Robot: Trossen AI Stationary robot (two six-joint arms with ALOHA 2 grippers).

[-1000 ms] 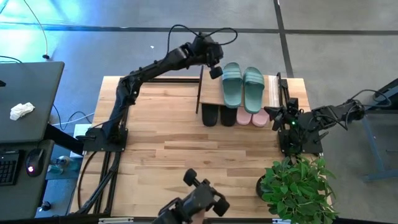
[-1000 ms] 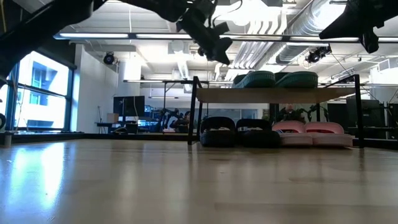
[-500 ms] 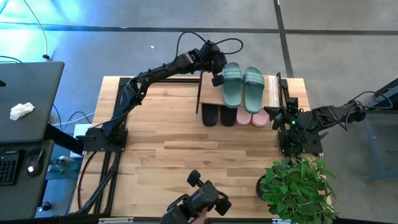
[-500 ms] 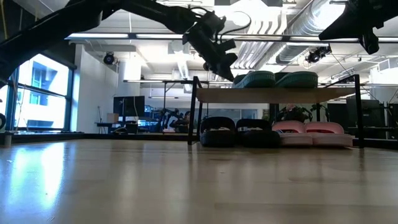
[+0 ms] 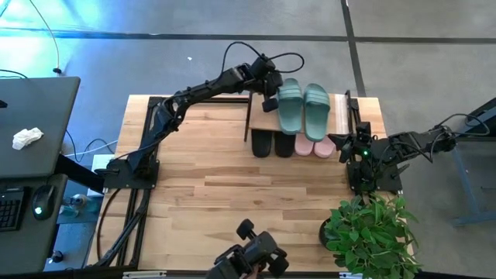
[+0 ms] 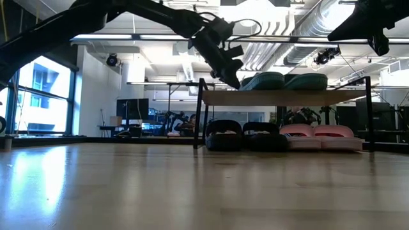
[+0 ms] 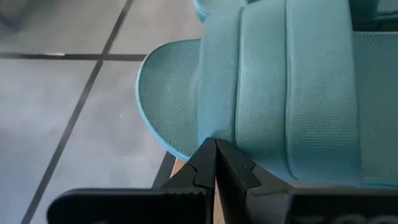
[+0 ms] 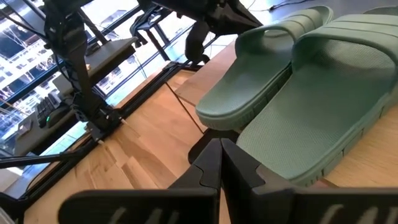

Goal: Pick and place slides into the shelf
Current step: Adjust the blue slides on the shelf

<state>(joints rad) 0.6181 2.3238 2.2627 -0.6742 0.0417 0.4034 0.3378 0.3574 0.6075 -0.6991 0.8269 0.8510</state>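
Seemingly the job was all but finished: on the butcher-block table [image 5: 201, 186] the low shelf [image 5: 262, 116] stood against the far edge, toward the right corner, and all six slides sat in it. The sage-green pair [image 5: 302, 107] lay side by side on the light wooden top board, toes toward the table's far edge, while below it the black pair [image 6: 246, 136] and the light-pink pair [image 6: 316, 137] were lined up in a row on the lower level, black on the left half and pink on the right as the overhead camera showed them. No slide lay loose on the bare table, so as far as could be judged nothing was left to pick; what remained looked like a small nudge to square up the green pair and then pulling the arms clear. The left gripper [image 5: 270, 99] hung at the left end of the top board, its fingers [image 7: 239, 169] closed to a narrow point with nothing between them, the tips right against the side of the nearer green slide [image 7: 280, 87]. The right gripper [image 5: 343, 146] waited by the right end of the shelf, also pinched shut and empty. A potted plant [image 5: 372, 229] stood at the table's near right corner. No brand, label or readable writing could be made out on the slides, the shelf or the arms.
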